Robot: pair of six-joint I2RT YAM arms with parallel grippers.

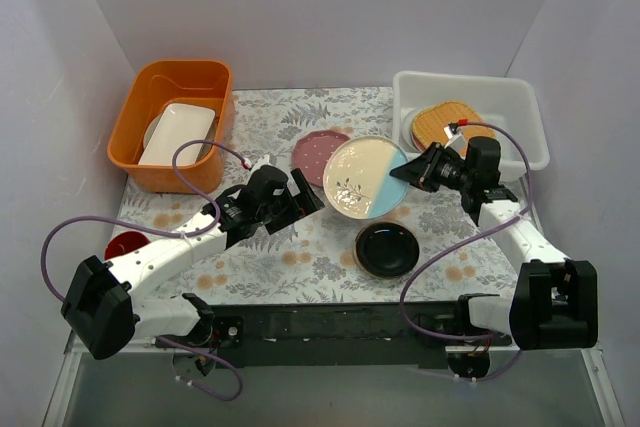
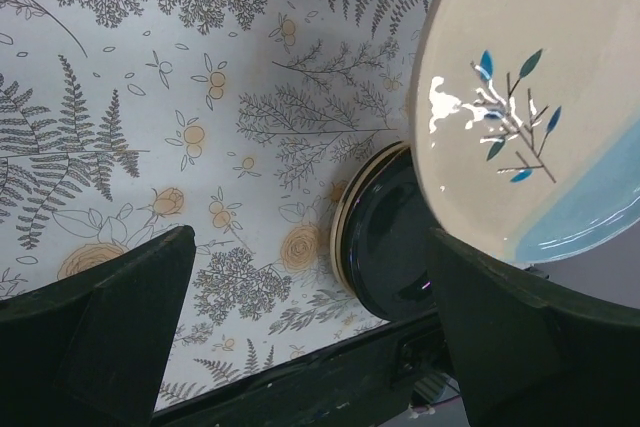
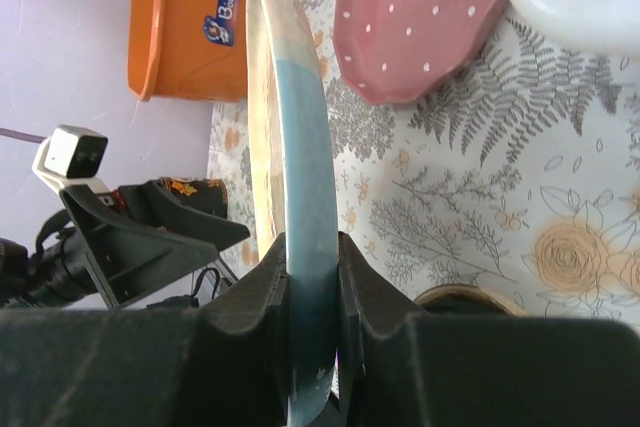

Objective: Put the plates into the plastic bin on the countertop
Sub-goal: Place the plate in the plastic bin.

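Cream-and-blue plate [image 1: 362, 179]: was clamped at its blue edge in the right pincer [image 1: 410, 171], held above the tabletop [image 1: 270, 127], near the plastic bin [image 1: 525, 97]. Left pincer [image 1: 312, 197]: stood wide apart, empty, beside the plate.

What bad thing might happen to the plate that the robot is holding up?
1. The right pincer pinches the round cream-and-blue plate only at its blue rim, so the plate may tip or slip out.
2. A glossy black round plate lies on the fern-patterned countertop close by; a drop might crack both.
3. The open left pincer sits near the held plate's other edge and might bump it.
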